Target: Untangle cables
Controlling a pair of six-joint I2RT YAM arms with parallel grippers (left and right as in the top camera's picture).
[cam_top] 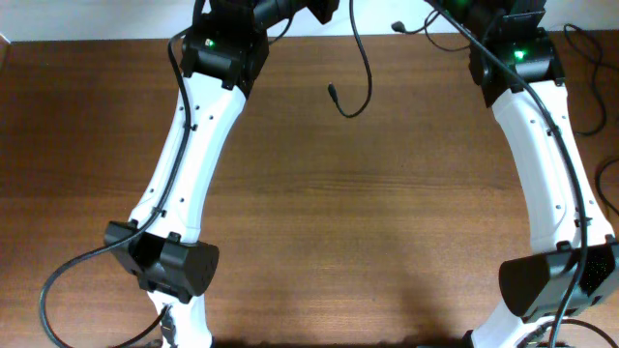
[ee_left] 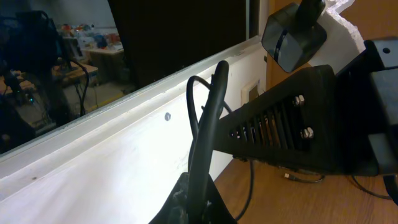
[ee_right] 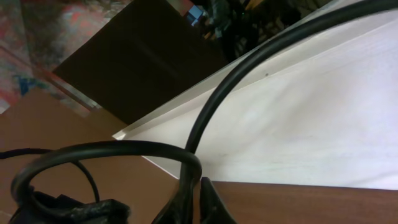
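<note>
In the left wrist view my left gripper (ee_left: 200, 190) is shut on a black cable (ee_left: 208, 118) that rises straight up from the jaws and loops over at the top. My right gripper (ee_right: 198, 186) is also shut, pinching a black cable (ee_right: 112, 149). That cable curls in a loop to the left, and another length sweeps up to the right. In the overhead view a thin cable (cam_top: 366, 72) hangs from the top edge and ends in a small plug (cam_top: 332, 92) above the table. Both grippers are out of the overhead view.
A thin cord with a silver plug (ee_left: 287, 177) lies on the table (ee_left: 292, 199) beyond the right gripper. A white wall (ee_right: 311, 118) runs behind the table's far edge. Both white arms (cam_top: 189, 164) (cam_top: 546, 164) reach up the overhead view, with thick cords beside them.
</note>
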